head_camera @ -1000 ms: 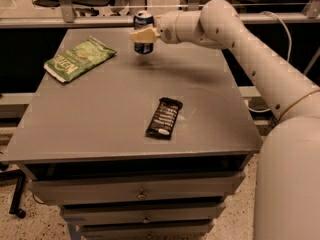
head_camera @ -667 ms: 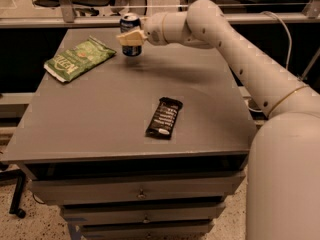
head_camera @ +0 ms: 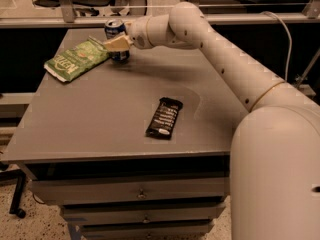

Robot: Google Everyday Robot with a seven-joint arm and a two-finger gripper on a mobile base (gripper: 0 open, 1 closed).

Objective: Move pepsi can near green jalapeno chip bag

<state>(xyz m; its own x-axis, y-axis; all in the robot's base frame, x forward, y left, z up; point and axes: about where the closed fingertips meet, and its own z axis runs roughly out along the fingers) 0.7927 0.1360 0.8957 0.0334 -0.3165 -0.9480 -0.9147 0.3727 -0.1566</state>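
camera view: claw (head_camera: 116,42) clamped on pepsi can (head_camera: 114,30) near far left corner of worktop (head_camera: 100,114), just beside right end of green jalapeno chip bag (head_camera: 75,60). near finger hides can's middle; can't tell if can's base touches worktop. black bar wrapper (head_camera: 164,117) mid-worktop, well apart.

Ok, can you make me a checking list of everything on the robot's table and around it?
Surface: grey table, flat top, drawers underneath.
Job's things: pepsi can upright at the far left, right beside the green jalapeno chip bag, which lies flat; touching or not, cannot tell.
Clutter: black bar wrapper lying mid-table, apart from both.
Grippers: gripper closed on the can.
Cables: one grey cable hanging at right.
Surroundings: rail behind the table; speckled floor.
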